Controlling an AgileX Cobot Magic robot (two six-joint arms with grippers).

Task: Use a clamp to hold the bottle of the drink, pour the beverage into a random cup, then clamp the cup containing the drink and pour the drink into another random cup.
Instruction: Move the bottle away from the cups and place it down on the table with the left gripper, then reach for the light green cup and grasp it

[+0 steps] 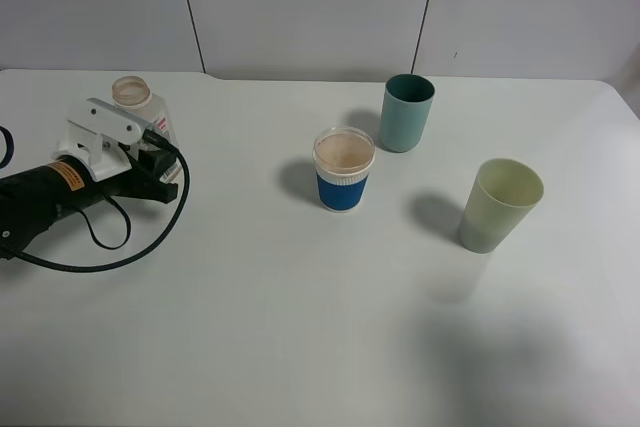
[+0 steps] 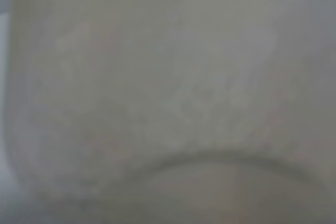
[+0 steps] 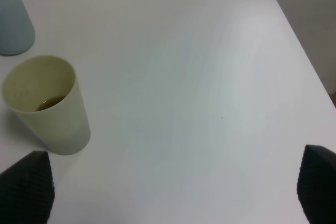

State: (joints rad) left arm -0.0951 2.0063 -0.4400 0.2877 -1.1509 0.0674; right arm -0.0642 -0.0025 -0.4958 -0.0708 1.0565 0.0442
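A clear drink bottle (image 1: 138, 105) with an open mouth stands upright at the far left of the table. My left gripper (image 1: 160, 169) is closed around its lower part. The left wrist view is filled by the blurred pale bottle wall (image 2: 168, 87). A pale green cup (image 1: 499, 204) stands at the right and holds a little brown drink, seen in the right wrist view (image 3: 50, 108). A blue paper cup (image 1: 344, 169) with a white rim stands in the middle, and a teal cup (image 1: 406, 112) stands behind it. My right gripper (image 3: 170, 187) is open wide and empty, above the table beside the pale green cup.
The white table (image 1: 250, 327) ends at a pale wall behind. The left arm's black cable (image 1: 120, 247) loops on the table. The table's right edge (image 3: 299, 40) shows in the right wrist view. The teal cup (image 3: 13, 17) stands beyond the pale green one.
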